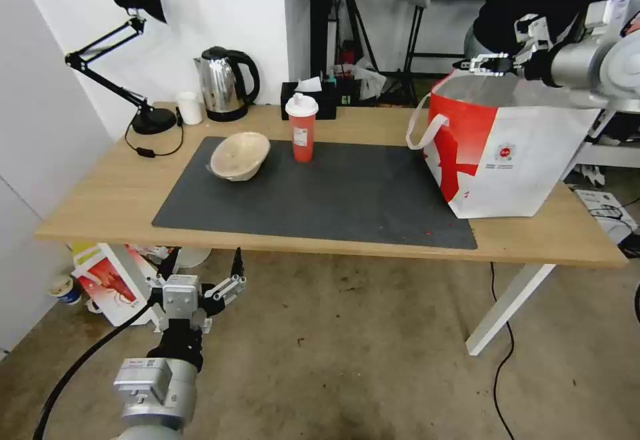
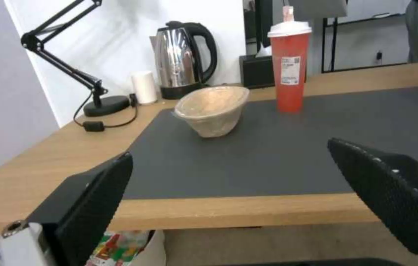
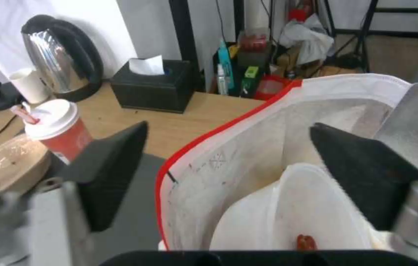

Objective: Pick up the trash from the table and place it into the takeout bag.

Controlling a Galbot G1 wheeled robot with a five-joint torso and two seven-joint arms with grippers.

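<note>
The table carries the takeout bag at three o'clock, mouth open so trash can drop in. The white bowl already lies inside, under the right gripper, whose fingers are spread and empty. The beige bowl and red cup wait at eleven o'clock. The left gripper is held in front of the table's near edge, wide open, holding nothing.

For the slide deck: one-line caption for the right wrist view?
Open right claw above the takeout bag, white bowl with red scraps inside.
</note>
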